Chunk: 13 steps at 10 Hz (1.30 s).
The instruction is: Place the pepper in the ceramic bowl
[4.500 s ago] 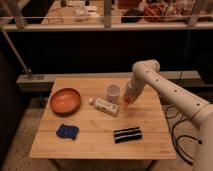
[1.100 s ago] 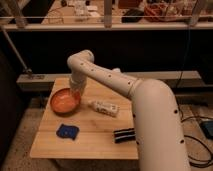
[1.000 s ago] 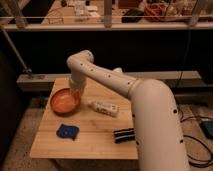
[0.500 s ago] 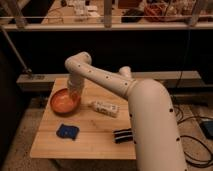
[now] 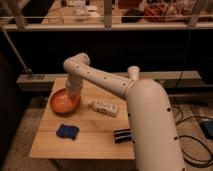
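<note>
The pepper is hidden, likely at my tool [image 5: 73,92], which hangs over the rim of the ceramic bowl [image 5: 60,104]. I cannot tell if the tool grips or is loose. I should drop it low, over the middle.

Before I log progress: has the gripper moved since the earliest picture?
Yes. The gripper went left, from right of the white tube to over the ceramic bowl.

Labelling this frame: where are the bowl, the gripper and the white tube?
bowl [image 5: 59,105], camera view, bare left inside.
gripper [image 5: 73,92], camera view, its tip, over the bowl.
white tube [image 5: 103,106], camera view, mid-body.
</note>
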Each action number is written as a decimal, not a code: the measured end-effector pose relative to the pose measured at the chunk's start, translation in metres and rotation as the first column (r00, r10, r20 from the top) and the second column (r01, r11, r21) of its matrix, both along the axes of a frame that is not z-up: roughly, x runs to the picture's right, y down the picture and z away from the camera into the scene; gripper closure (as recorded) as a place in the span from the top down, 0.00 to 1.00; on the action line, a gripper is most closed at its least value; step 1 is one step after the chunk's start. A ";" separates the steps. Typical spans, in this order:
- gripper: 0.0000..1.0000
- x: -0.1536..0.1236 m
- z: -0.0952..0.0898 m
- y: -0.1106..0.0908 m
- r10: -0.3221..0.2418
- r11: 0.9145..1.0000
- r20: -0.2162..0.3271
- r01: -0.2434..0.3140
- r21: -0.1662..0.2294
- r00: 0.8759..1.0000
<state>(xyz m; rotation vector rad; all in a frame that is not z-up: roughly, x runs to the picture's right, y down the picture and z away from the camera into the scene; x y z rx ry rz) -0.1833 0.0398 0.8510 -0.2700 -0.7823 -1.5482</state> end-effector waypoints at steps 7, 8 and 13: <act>0.00 -0.007 0.002 0.005 -0.012 1.000 0.010 0.012 -0.001 1.000; 0.00 -0.007 0.003 0.006 -0.014 1.000 0.011 0.014 -0.002 1.000; 0.10 -0.012 0.003 0.008 -0.024 1.000 0.020 0.024 -0.001 1.000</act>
